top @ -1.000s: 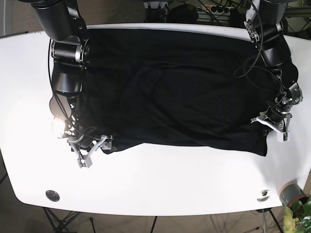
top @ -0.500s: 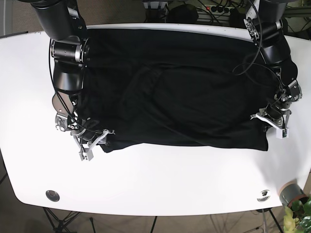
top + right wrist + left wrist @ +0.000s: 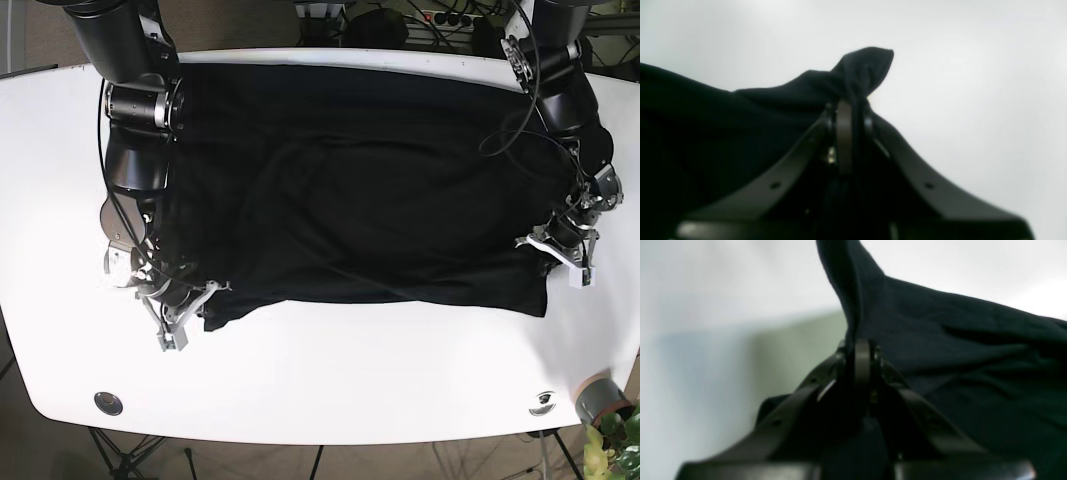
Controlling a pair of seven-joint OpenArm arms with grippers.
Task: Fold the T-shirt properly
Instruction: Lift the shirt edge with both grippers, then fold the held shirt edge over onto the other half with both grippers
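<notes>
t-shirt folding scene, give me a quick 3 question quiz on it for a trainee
1. True or false: the right gripper is open and clear of the T-shirt.
2. What does the left gripper hold? A) a plant pot B) a pinch of black fabric C) a cable
3. In the base view, which edge of the shirt, near or far, lies closest to both grippers on the white table?

Key
1. False: it is shut on a bunched fold of the shirt.
2. B
3. The near edge, one gripper at each lower corner.
</notes>
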